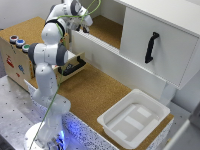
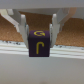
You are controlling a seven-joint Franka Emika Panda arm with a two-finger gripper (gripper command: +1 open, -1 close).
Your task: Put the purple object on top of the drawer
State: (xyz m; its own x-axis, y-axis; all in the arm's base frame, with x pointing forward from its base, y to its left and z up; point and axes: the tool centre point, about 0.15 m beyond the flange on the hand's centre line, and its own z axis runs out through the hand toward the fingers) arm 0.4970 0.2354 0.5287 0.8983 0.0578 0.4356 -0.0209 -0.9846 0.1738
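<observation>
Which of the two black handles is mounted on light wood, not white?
The bar handle on the small drawer, beside the arm at the exterior view's left. The other handle stands upright on the white cabinet door.

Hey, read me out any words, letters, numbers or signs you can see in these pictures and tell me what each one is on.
"G": yellow, top face of the purple cube between the gripper fingers, blurred, so uncertain.
"J": yellow, hook-shaped mark on the cube's front face, also blurred.
Plywood box: small coloured marks on its side, too small to read.
No other text shows.
</observation>
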